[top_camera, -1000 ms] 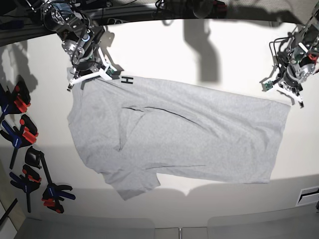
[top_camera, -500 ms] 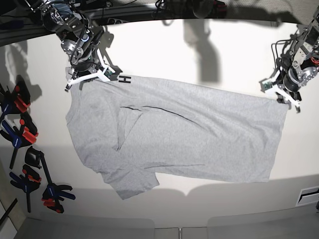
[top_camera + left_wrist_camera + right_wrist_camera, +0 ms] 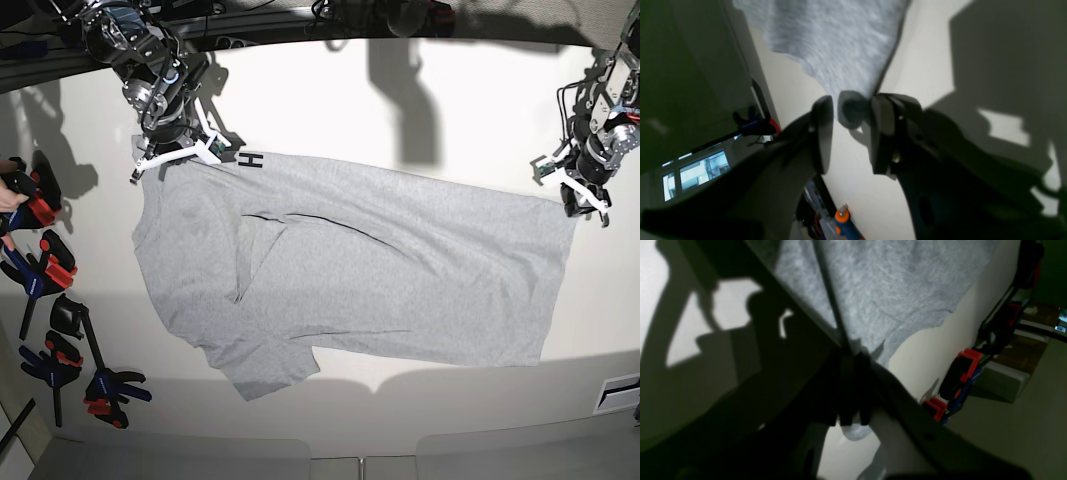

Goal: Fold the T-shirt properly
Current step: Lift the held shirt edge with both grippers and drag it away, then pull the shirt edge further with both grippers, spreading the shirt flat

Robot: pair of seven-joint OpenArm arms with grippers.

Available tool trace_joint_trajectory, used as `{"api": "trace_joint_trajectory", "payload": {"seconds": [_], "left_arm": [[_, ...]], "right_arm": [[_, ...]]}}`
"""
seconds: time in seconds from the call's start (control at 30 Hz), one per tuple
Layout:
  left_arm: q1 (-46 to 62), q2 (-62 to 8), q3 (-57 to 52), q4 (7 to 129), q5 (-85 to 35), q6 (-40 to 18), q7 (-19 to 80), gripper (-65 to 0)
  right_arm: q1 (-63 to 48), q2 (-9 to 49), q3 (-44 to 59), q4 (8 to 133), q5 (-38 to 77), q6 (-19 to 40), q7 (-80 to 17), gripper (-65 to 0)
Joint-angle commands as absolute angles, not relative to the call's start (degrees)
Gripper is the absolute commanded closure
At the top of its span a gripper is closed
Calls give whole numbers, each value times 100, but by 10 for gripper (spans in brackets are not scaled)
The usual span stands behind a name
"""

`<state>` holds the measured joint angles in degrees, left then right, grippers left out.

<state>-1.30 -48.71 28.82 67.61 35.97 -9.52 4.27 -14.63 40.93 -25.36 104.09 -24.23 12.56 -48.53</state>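
While its jaws stand parted around a dark, rounded corner of cloth that touches neither pad clearly, the left end effector (image 3: 848,133) hangs just off the hem corner of the T-shirt (image 3: 350,270) at the base view's right edge, above the pale worktop (image 3: 400,110). The right end effector (image 3: 848,406) is clamped tight on a pinch of grey fabric at the shirt's upper corner, near the base view's top left, where a black letter "H" (image 3: 252,160) shows on a turned-over edge. The light heather-grey shirt lies spread plain side up across the middle of the worktop, slanting down from left to right, one short sleeve (image 3: 268,370) pointing toward the near edge and long creases running across the chest. A row of red, blue and black spring clamps (image 3: 45,280) lines the worktop's left side.
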Motion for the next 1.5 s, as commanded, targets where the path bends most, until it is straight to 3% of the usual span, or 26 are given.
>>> {"api": "trace_joint_trajectory", "payload": {"seconds": [0.0,0.33,0.5,0.73,1.0,1.17,1.47], "left_arm": [[-145,-4856,2899,6768,3603,-1140,309,-185],[-287,-4654,2899,6504,3597,-1142,292,-141],[-287,-4652,2899,6495,3599,-1140,204,0],[-266,-4703,2899,6606,2880,-1031,1470,0],[464,-5293,2899,7575,2742,-827,1570,0],[801,-5568,2897,8058,2502,-296,2137,0],[1435,-5878,2897,8833,2571,-84,2773,0]], "right_arm": [[-1411,4176,-2477,10506,-2534,1155,-4849,0],[-1411,4176,-2477,10506,-2534,1153,-4849,0],[-1411,4176,-2477,10506,-2534,1151,-4845,0],[-1413,4178,-2477,10506,-2534,1151,-4847,0],[-1415,4178,-2477,10626,-2534,1151,-5004,0],[-1420,4178,-2477,10927,-2534,1157,-5048,0],[-1767,4348,-2477,11327,-2532,1153,-5454,0]]}}
